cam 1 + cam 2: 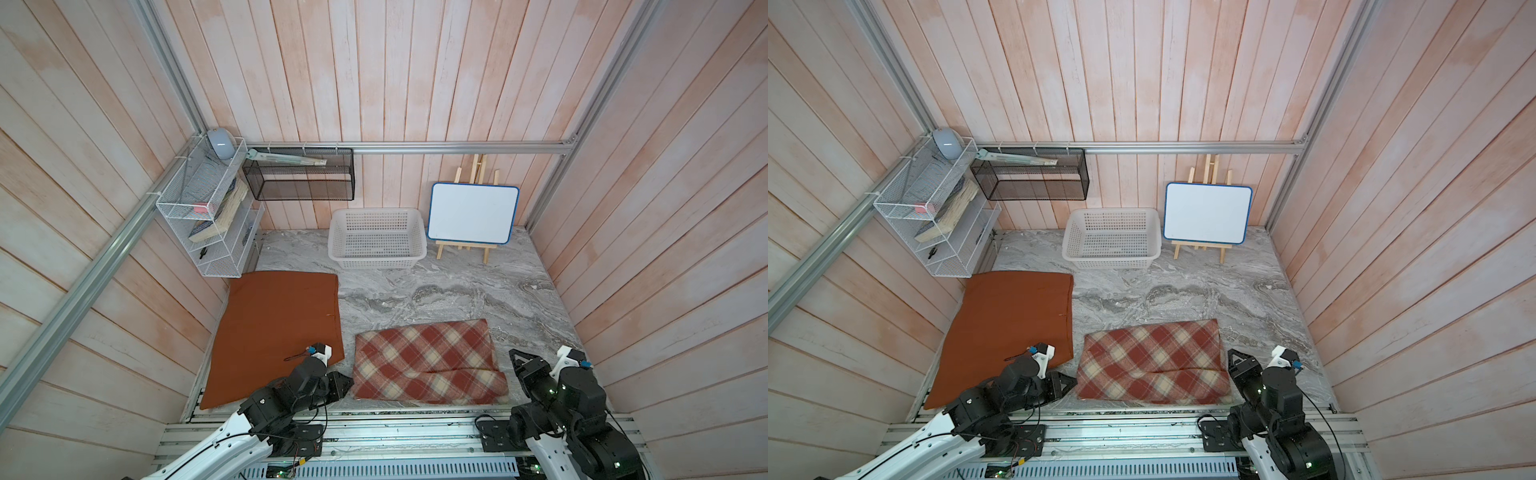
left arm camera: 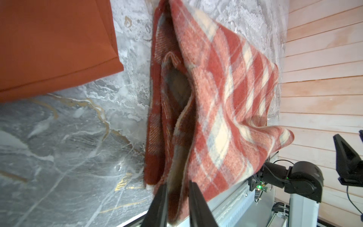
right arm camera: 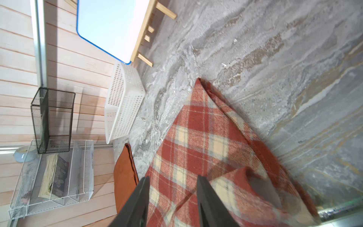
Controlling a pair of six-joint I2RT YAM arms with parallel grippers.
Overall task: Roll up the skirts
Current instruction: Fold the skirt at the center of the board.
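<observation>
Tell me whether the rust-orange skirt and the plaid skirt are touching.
Apart. The left wrist view shows a strip of bare marble tabletop between the rust-orange skirt and the plaid skirt.

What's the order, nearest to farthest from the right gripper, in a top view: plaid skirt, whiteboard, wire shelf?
1. Plaid skirt: right beside the right gripper, on its left.
2. Whiteboard: standing at the back wall, almost straight ahead of the gripper.
3. Wire shelf: on the left wall, in the far corner.
</observation>
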